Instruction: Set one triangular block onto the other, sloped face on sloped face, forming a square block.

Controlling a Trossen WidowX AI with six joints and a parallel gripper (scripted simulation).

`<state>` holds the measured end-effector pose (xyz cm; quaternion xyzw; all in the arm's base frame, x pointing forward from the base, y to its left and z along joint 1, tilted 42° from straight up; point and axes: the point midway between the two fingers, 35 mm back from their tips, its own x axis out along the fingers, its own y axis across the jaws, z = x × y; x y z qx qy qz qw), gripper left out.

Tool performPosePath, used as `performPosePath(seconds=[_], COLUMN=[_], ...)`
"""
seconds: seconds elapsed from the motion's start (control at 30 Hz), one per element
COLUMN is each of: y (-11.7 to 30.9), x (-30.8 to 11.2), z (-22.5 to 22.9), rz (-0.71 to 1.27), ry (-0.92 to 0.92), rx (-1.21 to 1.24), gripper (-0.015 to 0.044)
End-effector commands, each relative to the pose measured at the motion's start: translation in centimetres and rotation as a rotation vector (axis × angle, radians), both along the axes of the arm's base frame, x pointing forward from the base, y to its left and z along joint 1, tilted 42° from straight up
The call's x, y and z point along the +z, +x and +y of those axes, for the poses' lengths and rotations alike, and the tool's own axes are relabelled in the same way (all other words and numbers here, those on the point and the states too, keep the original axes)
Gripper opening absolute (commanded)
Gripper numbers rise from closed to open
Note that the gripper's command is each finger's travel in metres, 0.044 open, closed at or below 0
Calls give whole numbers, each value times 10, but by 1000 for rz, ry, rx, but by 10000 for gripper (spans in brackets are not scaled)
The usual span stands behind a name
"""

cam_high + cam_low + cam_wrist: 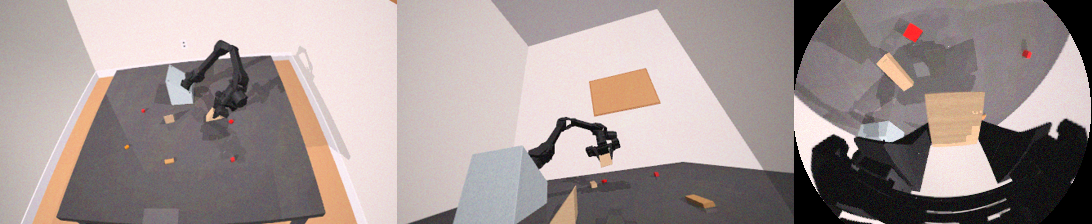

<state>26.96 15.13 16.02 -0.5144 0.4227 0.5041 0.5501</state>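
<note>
Evidently | jaws point(220, 116) point(605, 154) clamped on triangular block point(211, 115) point(606, 160) point(954, 117) (pale, faintly streaked wood) | red cube point(233, 159) point(913, 32) on dark table point(196, 184) point(642, 204) point(1004, 30)

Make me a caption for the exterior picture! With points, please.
The black gripper point(605, 155) holds a tan wooden block point(606, 160) above the dark table point(650, 196).

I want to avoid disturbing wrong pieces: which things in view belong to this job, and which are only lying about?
For the job:
- triangular block in the gripper
- triangular block on the table

Lying about:
- pale blue block
- three small red blocks
- tan oblong block
- orange-brown block
- small orange piece
</note>
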Motion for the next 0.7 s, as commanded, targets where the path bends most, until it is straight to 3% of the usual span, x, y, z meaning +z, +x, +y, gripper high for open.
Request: performPosePath(seconds=[0.0,0.67], y=[-1,1], x=[-6,-12], z=[-2,-9], rz=[53,357], ry=[41,328], rx=[-89,-638], gripper=[0,0])
